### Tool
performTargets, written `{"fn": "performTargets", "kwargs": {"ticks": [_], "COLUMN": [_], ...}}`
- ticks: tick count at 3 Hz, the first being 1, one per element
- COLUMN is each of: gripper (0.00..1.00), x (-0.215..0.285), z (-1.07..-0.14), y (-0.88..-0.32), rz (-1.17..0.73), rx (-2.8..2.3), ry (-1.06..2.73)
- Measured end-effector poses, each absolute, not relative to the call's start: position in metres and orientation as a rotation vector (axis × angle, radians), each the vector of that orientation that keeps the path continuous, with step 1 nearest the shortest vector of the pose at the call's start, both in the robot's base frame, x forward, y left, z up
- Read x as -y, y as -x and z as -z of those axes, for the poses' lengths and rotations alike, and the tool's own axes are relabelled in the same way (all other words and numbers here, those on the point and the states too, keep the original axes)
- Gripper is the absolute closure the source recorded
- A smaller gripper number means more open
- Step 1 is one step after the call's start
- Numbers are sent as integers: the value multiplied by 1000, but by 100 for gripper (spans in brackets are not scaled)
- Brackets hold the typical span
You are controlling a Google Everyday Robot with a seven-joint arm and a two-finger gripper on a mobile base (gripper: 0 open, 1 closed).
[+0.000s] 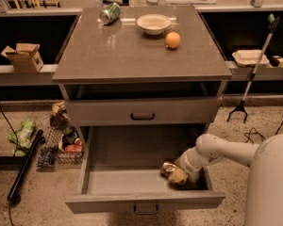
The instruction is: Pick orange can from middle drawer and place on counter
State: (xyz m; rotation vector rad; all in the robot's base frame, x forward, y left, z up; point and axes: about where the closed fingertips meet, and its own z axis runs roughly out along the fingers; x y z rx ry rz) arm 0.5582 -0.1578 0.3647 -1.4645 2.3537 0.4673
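The orange can (pixel 168 169) lies in the front right part of the open middle drawer (pixel 127 180), orange-gold and brown with shiny patches. My gripper (pixel 178 174) reaches down into the drawer from the right on its white arm (pixel 217 152) and is right against the can, partly covering its right side. The counter (pixel 132 55) is the glossy grey-brown top of the cabinet above.
On the counter are a green-and-silver can (pixel 109 13), a white bowl (pixel 153 23) and an orange fruit (pixel 172 40). The upper drawer (pixel 142 111) is closed. Bags and clutter (pixel 61 138) lie on the floor to the left, and a grabber tool (pixel 252 74) leans at the right.
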Motion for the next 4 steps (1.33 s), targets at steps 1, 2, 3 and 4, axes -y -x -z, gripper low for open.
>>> {"fn": "performTargets", "kwargs": {"ticks": [1, 2, 3, 4], "gripper": [64, 88, 100, 100], "x": [158, 158, 161, 168], "z": [-367, -370, -390, -435], "y": [-558, -556, -554, -548], "rz": [-452, -439, -365, -238], "rx": [-2346, -2329, -2303, -2272], "ry": [1467, 1476, 1492, 1529]}}
